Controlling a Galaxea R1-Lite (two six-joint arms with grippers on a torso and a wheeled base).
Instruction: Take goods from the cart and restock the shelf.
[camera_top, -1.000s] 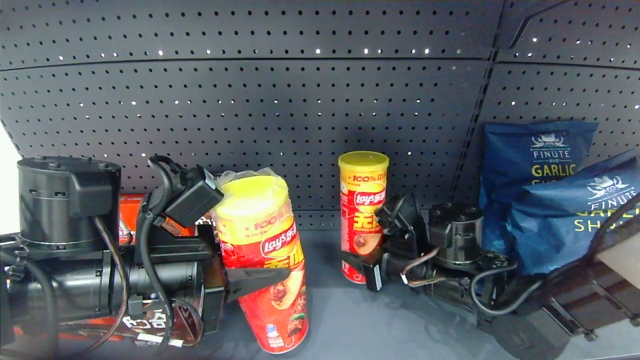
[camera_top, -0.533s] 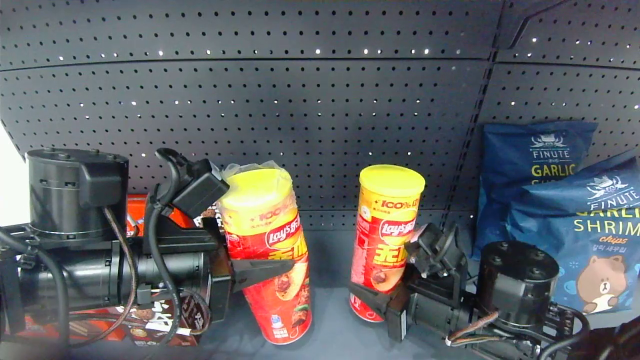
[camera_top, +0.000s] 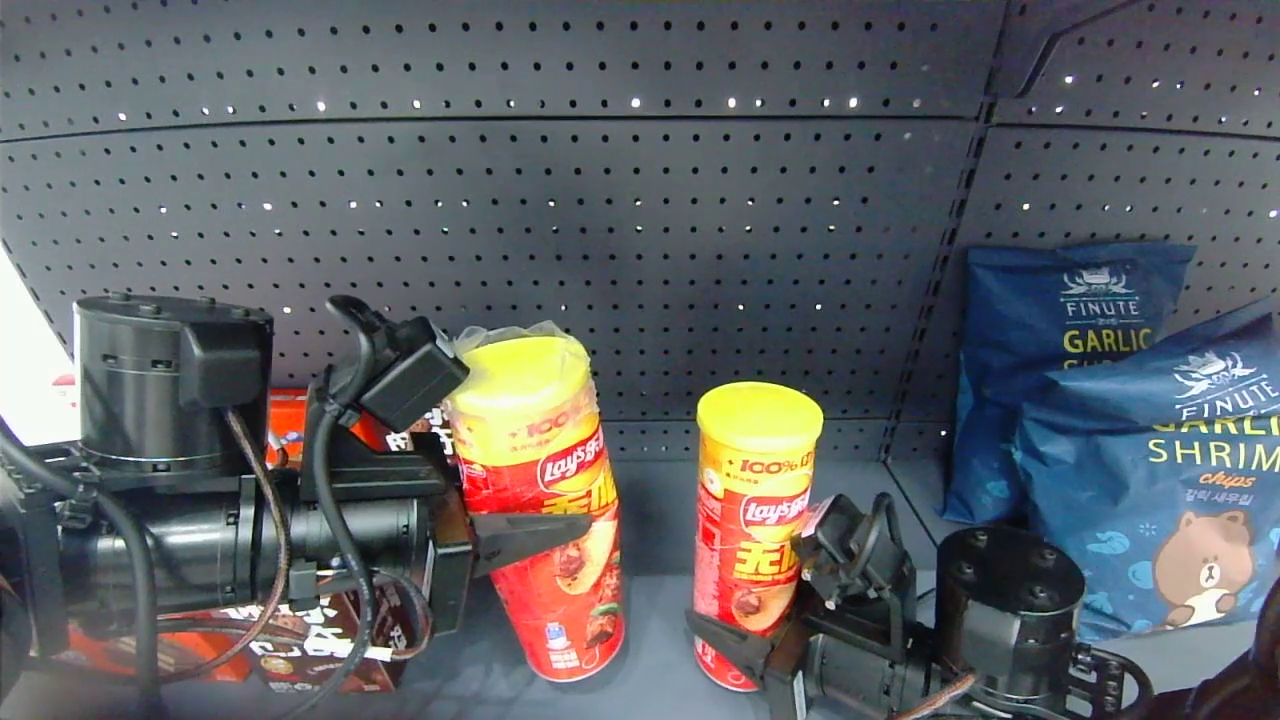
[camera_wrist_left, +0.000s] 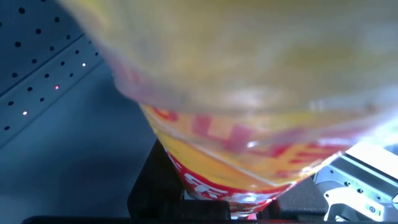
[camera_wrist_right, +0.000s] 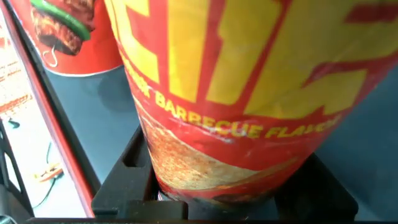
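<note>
We've L end effector (camera_top: 545, 545) clamped on L can (camera_top: 535, 470), R end effector (camera_top: 745, 640) clamped on R can (camera_top: 755, 480), upright to stand on shelf (camera_top: 660, 520).

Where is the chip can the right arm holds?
Head view, right of centre: the chip can is upright in the right end effector, between the wrapped can held by the left end effector and the blue snack bags.

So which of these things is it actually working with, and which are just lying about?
Job: left chip canister, held by left gripper; right chip canister, held by right gripper; shelf.
Lying about: blue shrimp chip bags; snack boxes beside the left arm.
</note>
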